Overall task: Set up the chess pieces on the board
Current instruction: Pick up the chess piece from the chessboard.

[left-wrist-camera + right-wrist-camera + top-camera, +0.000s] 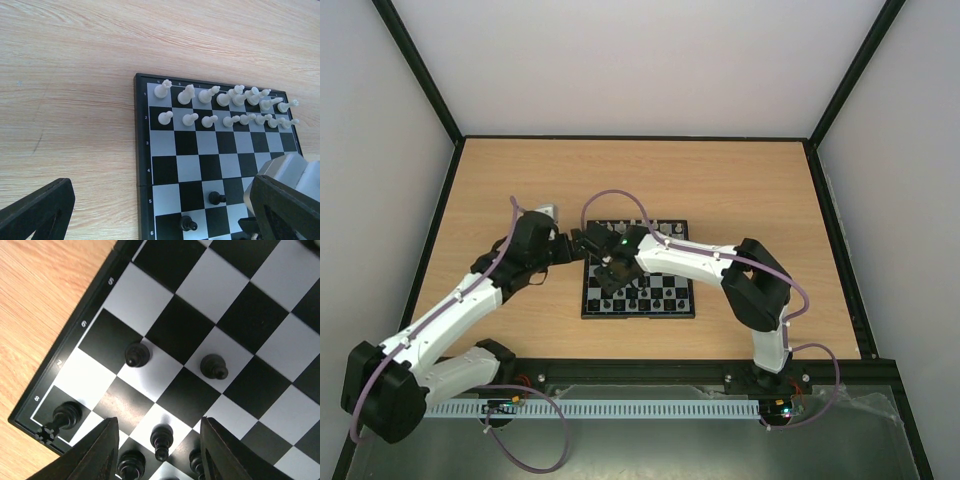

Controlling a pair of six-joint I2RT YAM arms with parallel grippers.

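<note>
From above, the board [640, 316] lies in the middle of the wooden table [740, 190]. Both arms reach in to it. The left gripper [580, 244] hangs just by the board's left edge. The right gripper [613, 272] is over the left part of the board. The pieces are too small here to tell apart.

From the left wrist, the white pieces [225, 107] stand in two neat rows on the lines marked 1 and 2. That side looks done to me. Two stray black pieces [216, 198] stand nearer the middle of the board. The left gripper's fingers [37, 215] are spread wide, and nothing is in them.

From the right wrist, I see the corner of the board by line 8. A black piece with a notched top, a rook [65, 415] I think, stands on the corner square. One small black piece [160, 441] sits right between the right gripper's fingers [102, 450]. Both fingers are well apart from it, so the jaws are open and hold nothing.

I think the black side is being set up now. Next, the right gripper needs to pinch one stray piece, lift it, and put it on its own square. It must not knock the pieces close by.
</note>
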